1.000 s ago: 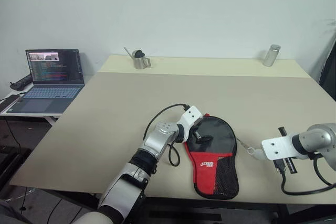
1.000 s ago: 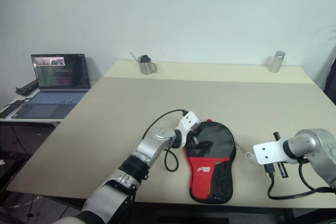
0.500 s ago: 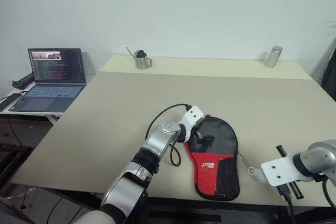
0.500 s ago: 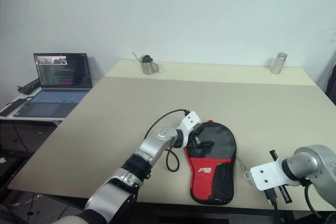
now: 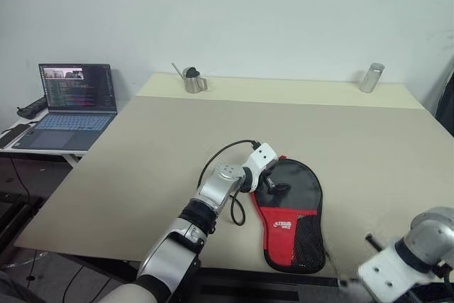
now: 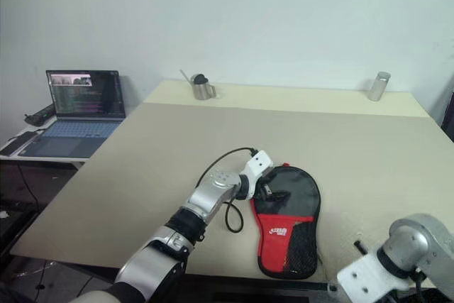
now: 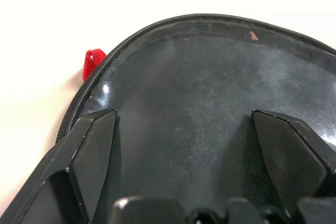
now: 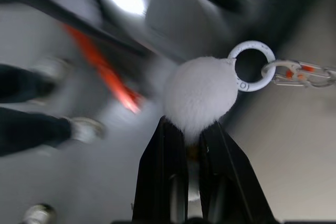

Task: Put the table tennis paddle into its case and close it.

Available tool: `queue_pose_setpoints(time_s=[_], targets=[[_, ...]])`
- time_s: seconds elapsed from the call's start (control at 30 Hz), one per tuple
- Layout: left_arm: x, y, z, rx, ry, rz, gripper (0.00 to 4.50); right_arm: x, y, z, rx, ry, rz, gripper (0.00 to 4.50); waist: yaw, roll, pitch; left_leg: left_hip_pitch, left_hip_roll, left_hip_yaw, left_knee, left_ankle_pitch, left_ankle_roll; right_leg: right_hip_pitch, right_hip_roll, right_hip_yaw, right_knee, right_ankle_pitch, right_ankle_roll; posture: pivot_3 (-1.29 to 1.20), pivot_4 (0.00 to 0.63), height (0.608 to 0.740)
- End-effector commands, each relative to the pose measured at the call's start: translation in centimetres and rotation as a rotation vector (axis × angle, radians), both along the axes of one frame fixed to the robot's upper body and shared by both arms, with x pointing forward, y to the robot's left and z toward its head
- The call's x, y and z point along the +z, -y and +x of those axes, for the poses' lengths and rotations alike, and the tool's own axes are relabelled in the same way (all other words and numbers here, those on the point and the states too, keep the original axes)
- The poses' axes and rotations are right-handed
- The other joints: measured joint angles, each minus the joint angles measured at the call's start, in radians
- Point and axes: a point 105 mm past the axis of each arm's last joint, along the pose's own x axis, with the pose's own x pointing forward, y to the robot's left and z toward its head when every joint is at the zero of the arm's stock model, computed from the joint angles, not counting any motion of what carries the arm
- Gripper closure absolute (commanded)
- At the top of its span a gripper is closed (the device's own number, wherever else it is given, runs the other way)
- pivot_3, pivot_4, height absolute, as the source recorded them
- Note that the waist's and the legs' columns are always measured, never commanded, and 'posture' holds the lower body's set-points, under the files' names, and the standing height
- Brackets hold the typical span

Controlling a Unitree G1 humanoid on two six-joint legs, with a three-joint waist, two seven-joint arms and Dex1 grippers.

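Case (image 5: 291, 211) beside left gripper (image 5: 273, 184), far from cup (image 5: 190, 81), canister (image 5: 370, 76), laptop (image 5: 67, 102)

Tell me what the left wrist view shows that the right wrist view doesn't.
Left wrist view alone: the case's glossy black round end with its stitched rim and a small red tab, and the left hand with fingers spread wide over that face. Right wrist view alone: the white fluffy charm pinched in the shut right hand, plus its white ring and metal clasp. Shared: each looks along its own hand's two black fingers, and both show the pale table.
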Motion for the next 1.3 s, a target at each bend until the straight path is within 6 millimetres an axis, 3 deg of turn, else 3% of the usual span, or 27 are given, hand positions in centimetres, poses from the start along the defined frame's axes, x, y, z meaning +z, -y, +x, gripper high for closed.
queue_pose_setpoints(time_s=[0.03, 0.23, 0.5, 0.67, 0.77, 0.87, 0.9, 0.93, 1.1, 1.3], targets=[[-3.1, -1.7, -0.4, 0.04, -0.083, 0.096, 0.0, 0.5, -0.5, -1.0, 0.063, -0.039, 0.007, 4.47, -0.004, 0.001, 0.0, 0.0, -0.001, 0.001, 0.001, 0.0, 0.0, 0.0, -0.001, 0.001, 0.0, 0.0, 0.0, 0.0, 0.15, 0.74], [-3.2, -1.9, -0.5, 0.041, -0.085, 0.105, 0.0, 0.6, 0.0, 0.0, 0.037, 0.003, -0.012, 4.47, -0.005, 0.0, 0.0, 0.001, 0.0, 0.0, 0.001, 0.0, 0.0, 0.0, 0.0, 0.001, 0.001, -0.003, 0.005, 0.0, 0.15, 0.74], [-3.2, -1.8, -0.3, 0.043, -0.079, 0.11, 0.0, 2.8, 0.7, 5.6, -0.067, 0.202, -0.014, 4.47, -0.007, 0.0, 0.0, 0.001, 0.0, 0.001, 0.001, 0.0, 0.0, 0.0, 0.0, 0.001, 0.001, -0.002, 0.004, 0.0, 0.15, 0.74], [-3.1, -1.8, -0.1, 0.048, -0.073, 0.105, 0.0, 4.1, 0.7, 6.9, -0.065, 0.267, -0.01, 4.47, -0.007, 0.0, 0.0, 0.001, 0.0, 0.001, 0.001, 0.0, 0.0, 0.0, 0.0, 0.002, 0.001, 0.0, 0.001, 0.0, 0.15, 0.74], [-2.8, -1.7, 0.0, 0.057, -0.076, 0.09, 0.0, 4.0, 0.4, 8.0, -0.082, 0.303, 0.016, 4.47, -0.007, 0.0, 0.0, 0.001, 0.0, 0.001, 0.001, 0.0, 0.0, 0.0, 0.0, 0.002, 0.001, 0.0, 0.001, 0.0, 0.15, 0.74], [-2.2, -2.0, 0.4, 0.086, -0.082, 0.059, 0.0, 3.3, 0.8, 10.4, -0.176, 0.374, 0.013, 4.47, -0.008, 0.0, 0.0, 0.001, 0.0, 0.001, 0.001, 0.0, 0.0, 0.0, 0.0, 0.001, 0.002, 0.0, 0.001, 0.0, 0.15, 0.74], [-2.0, -2.2, 0.5, 0.092, -0.08, 0.057, 0.0, 3.1, 1.1, 11.0, -0.198, 0.392, -0.001, 3.87, -0.008, 0.0, 0.0, 0.002, 0.0, 0.001, 0.001, 0.0, 0.0, 0.0, 0.0, 0.002, 0.002, 0.0, 0.0, 0.0, 0.15, 0.74], [-1.8, -2.4, 0.6, 0.095, -0.072, 0.06, 0.0, 3.1, 1.4, 11.5, -0.212, 0.406, -0.01, 3.72, -0.008, 0.0, 0.0, 0.001, 0.0, 0.001, 0.001, 0.0, 0.0, 0.0, 0.0, 0.002, 0.002, 0.001, 0.0, 0.0, 0.15, 0.74], [0.1, -4.0, 0.1, 0.056, -0.055, 0.033, 0.0, 3.2, 3.2, 12.4, -0.25, 0.385, -0.052, 2.02, -0.016, 0.001, 0.001, 0.001, 0.0, 0.002, 0.001, 0.0, 0.0, -0.001, 0.001, 0.003, 0.002, 0.001, -0.001, 0.0, 0.15, 0.74], [4.6, -6.2, -2.1, -0.073, 0.019, -0.055, 0.0, 5.1, 6.5, 14.2, -0.389, 0.368, -0.052, 0.05, -0.031, 0.008, 0.007, 0.0, 0.0, 0.002, 0.001, 0.0, 0.0, -0.003, 0.001, 0.003, 0.003, 0.001, -0.002, 0.0, 0.15, 0.74]])
